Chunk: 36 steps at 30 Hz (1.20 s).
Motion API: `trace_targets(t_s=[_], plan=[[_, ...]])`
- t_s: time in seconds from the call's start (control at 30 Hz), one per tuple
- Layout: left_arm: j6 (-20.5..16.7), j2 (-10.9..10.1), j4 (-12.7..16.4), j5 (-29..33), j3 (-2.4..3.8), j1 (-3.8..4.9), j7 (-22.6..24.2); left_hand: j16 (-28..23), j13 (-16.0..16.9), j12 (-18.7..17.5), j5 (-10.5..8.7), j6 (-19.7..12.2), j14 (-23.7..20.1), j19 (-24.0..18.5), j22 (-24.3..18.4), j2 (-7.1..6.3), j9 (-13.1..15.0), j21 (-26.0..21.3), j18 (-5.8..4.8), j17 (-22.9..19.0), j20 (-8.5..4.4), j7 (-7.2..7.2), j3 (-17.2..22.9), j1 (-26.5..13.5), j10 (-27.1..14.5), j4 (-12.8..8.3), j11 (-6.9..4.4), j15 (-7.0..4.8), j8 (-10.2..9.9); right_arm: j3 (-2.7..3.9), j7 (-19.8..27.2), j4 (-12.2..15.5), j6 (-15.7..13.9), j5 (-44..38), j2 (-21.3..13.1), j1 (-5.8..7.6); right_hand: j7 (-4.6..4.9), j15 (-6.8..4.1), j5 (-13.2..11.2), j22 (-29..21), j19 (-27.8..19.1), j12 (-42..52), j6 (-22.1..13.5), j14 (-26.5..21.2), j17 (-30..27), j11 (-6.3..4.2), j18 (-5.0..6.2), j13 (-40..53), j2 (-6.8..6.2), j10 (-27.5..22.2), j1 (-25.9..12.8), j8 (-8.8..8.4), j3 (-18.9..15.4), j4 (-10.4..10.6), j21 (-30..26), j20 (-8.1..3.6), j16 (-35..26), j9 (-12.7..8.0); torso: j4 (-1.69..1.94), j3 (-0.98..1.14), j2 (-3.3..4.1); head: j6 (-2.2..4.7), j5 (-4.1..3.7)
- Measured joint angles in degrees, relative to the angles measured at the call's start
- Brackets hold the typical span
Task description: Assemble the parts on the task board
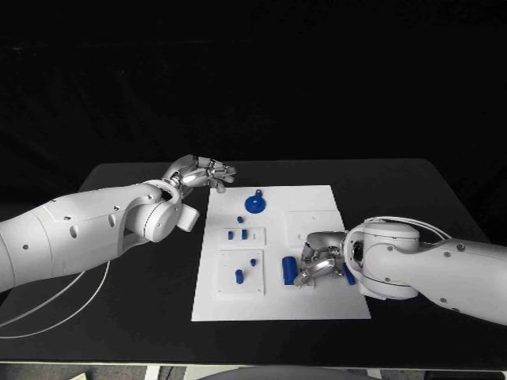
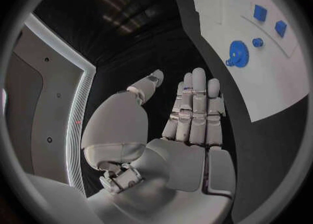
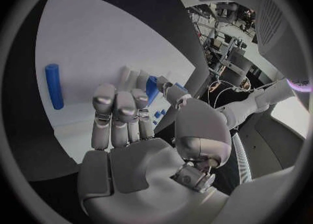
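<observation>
I keep the left hand [image 1: 203, 174] open and empty off the task board [image 1: 322, 305] on the bench, while the right hand [image 1: 322, 261] hovers empty over the board's near right side, the blue cylinder [image 1: 289, 268] lying just beside it.

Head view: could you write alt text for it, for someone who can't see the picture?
A white task board lies on a black table with small blue parts on it. The right robot hand rests over the board's near right part beside a blue cylinder. The left robot hand is raised off the board's far left corner, holding nothing.
</observation>
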Motion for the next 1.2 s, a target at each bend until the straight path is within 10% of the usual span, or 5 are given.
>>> trace_targets(t_s=[0.47,0.63,0.8,1.2], plan=[[0.0,0.0,0.0,0.0,0.00,0.00,0.0,0.0,0.0,0.0,0.00,0.0,0.0,0.0,0.1,0.00,0.0,0.0,0.00,0.1,0.00,0.00,0.0,0.0,0.0,0.0,0.00,0.00,0.0,0.03,-0.5,0.0,0.3,0.2,0.0,0.01,0.02,0.00,0.0,0.1,0.0,0.0,0.1,0.0,0.0,0.01,0.09,0.2,-1.46,0.4,-2.8,0.10,1.2,3.1,0.0,0.01,0.0,-0.2,0.00,0.01,-0.02,-0.09,0.04],[0.1,0.0,0.0,0.0,0.00,0.00,-0.1,0.0,0.0,0.0,0.00,0.0,0.0,0.0,0.0,0.00,0.0,0.0,0.00,0.1,0.00,0.00,0.0,0.0,0.0,0.0,0.00,0.00,0.0,0.06,-0.6,-0.1,0.6,0.8,-0.2,0.03,0.01,0.00,1.8,0.2,0.0,-0.4,0.2,0.0,0.0,0.01,0.19,0.2,-3.37,0.4,-2.2,0.11,0.4,1.8,0.0,0.01,0.0,-0.2,0.00,0.01,-0.02,-0.10,0.07],[0.1,0.0,-0.1,0.0,0.00,0.00,-0.1,0.0,0.0,0.0,0.00,-0.1,0.0,0.0,0.1,0.35,0.0,0.0,0.00,0.2,0.00,0.12,-0.2,-0.4,0.0,0.6,0.00,0.00,0.0,0.02,-0.7,-0.1,0.3,2.7,-1.4,0.01,0.30,0.00,-0.1,0.1,0.0,-0.7,-0.1,0.0,-0.1,0.23,0.24,0.1,-8.43,0.2,-4.7,0.09,-1.9,3.2,0.0,0.01,0.0,-0.3,0.00,0.01,-0.02,-0.14,0.07],[0.2,0.0,-0.5,0.0,0.00,0.00,-0.1,-0.2,0.0,0.0,0.00,-0.2,0.0,0.0,0.2,0.68,-0.1,-0.2,0.00,0.3,0.00,0.20,-0.3,-0.7,0.0,1.0,0.00,0.00,0.0,1.15,-0.2,-0.2,-3.0,5.1,-4.9,1.09,0.15,-0.51,0.4,0.1,-0.9,-0.9,-3.3,-0.6,0.0,0.53,0.13,0.5,-4.43,-1.0,-5.5,-1.31,-11.3,-2.6,-0.4,-1.35,0.0,0.5,-0.07,0.07,-0.02,0.16,0.06]])
